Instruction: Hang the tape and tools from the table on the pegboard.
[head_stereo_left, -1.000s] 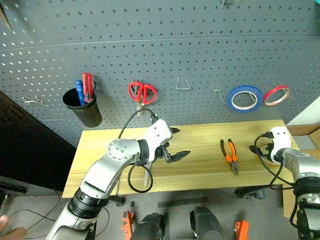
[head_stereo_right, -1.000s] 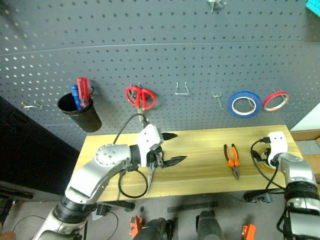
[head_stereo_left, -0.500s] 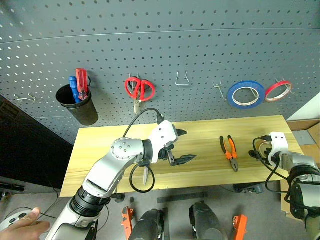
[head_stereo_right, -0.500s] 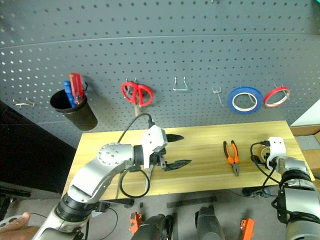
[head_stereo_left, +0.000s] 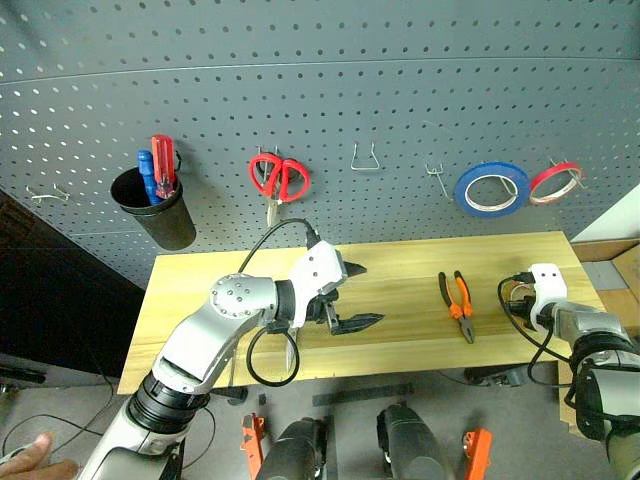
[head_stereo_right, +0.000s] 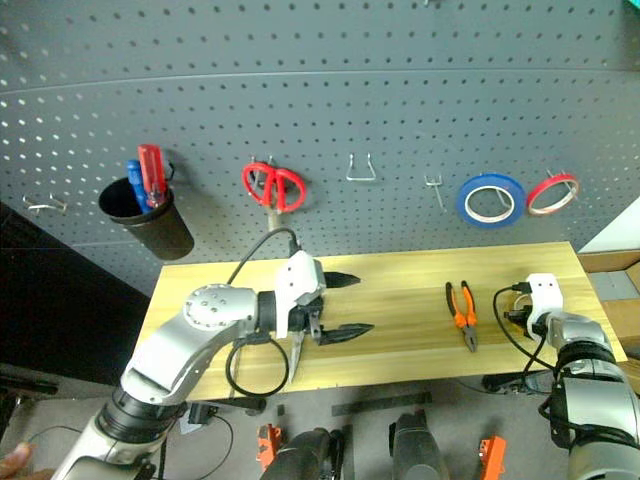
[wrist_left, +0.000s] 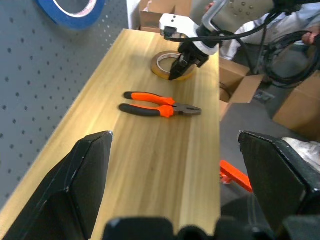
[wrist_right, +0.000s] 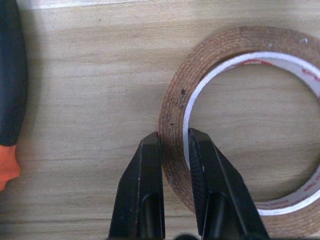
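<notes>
**At the bench's right end: tape ring pinched by the right end effector**

On the right end of the bench (head_stereo_left: 400, 335), near its far-right edge, the yellowish tape roll (wrist_right: 240, 120) lies flat on the wood. The right end effector (wrist_right: 174, 142) is clenched on the ring's wall, one finger outside the roll and one inside the core. The left wrist view shows the same grip from across the bench, with the tape (wrist_left: 165, 65) close to the bench's end and cardboard boxes beyond that edge.

Just beside the tape, toward the middle, the orange-and-black pliers (head_stereo_left: 457, 303) lie flat, apart from the roll, with bare wood all round them. Between the pliers and the left end effector (head_stereo_left: 357, 295) a wide stretch of bench top stands free. The left end effector hangs above the bench's middle with its fingers spread wide and nothing between them.

Behind the bench, the pegboard (head_stereo_left: 400, 100) carries a blue tape ring (head_stereo_left: 490, 190) and a red tape ring (head_stereo_left: 555, 182) at the right, a bare wire hook (head_stereo_left: 367, 160) in the middle, red-handled scissors (head_stereo_left: 278, 180), and a black cup (head_stereo_left: 160, 215) holding screwdrivers at the left.
</notes>
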